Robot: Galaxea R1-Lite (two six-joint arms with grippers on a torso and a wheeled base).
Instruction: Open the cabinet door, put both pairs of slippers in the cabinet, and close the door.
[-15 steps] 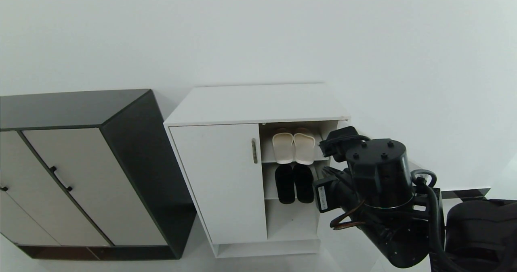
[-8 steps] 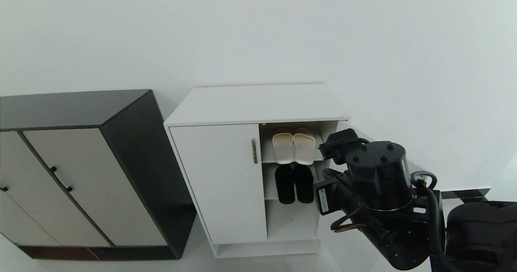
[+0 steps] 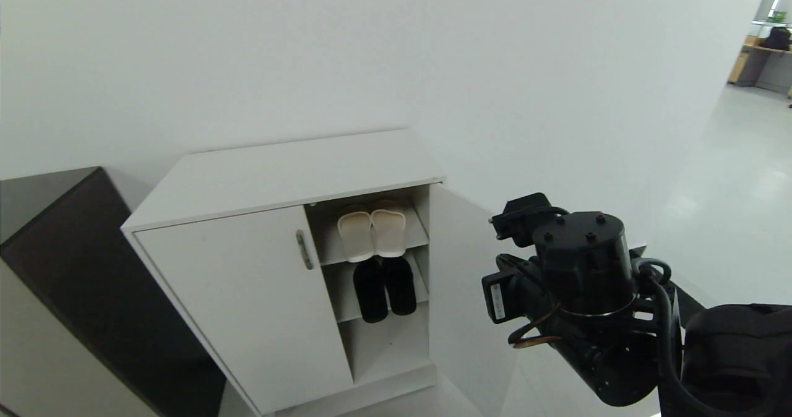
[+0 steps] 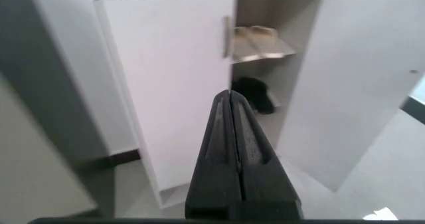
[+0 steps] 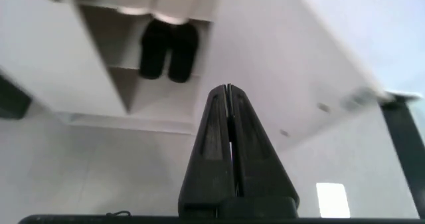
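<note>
The white cabinet (image 3: 278, 169) stands with its right door (image 3: 464, 299) swung open and its left door (image 3: 247, 305) closed. A white pair of slippers (image 3: 371, 234) lies on the upper shelf and a black pair (image 3: 383, 287) on the shelf below. My right arm hangs in front of the open door, to the right of the opening. The right gripper (image 5: 229, 94) is shut and empty, pointing toward the black slippers (image 5: 169, 48) and the open door (image 5: 292, 71). My left gripper (image 4: 230, 98) is shut and empty, in front of the closed left door (image 4: 166, 71), short of the slippers (image 4: 259, 41).
A dark cabinet (image 3: 62, 268) stands to the left of the white one, with a gap between them. The bottom compartment (image 3: 387, 349) of the white cabinet holds nothing. Open floor (image 3: 730, 176) stretches off to the right, with a desk far at the back.
The head camera has turned to the right, so the cabinets sit further left in the picture. Door, slippers and right arm look unchanged.
</note>
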